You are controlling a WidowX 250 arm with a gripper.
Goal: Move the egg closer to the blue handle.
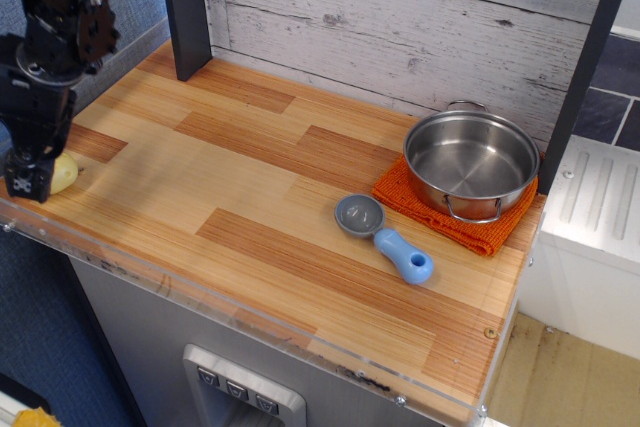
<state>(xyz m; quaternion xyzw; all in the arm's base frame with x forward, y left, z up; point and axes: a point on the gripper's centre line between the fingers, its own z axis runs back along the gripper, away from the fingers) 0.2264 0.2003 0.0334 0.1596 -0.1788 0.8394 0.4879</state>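
The egg [64, 174] is a pale yellow lump at the counter's far left front corner; only its right part shows. My gripper [27, 179] is lowered right over it and covers its left side. The black fingers hide each other, so I cannot tell whether they are open or closed on the egg. The blue handle [405, 255], joined to a small grey scoop bowl [359, 214], lies far to the right near the counter's front.
A steel pot [470, 162] sits on an orange cloth [490, 234] at the right, just behind the scoop. A dark post [185, 7] stands at the back left. The wooden counter [250, 177] ends in a clear front edge strip [200, 297].
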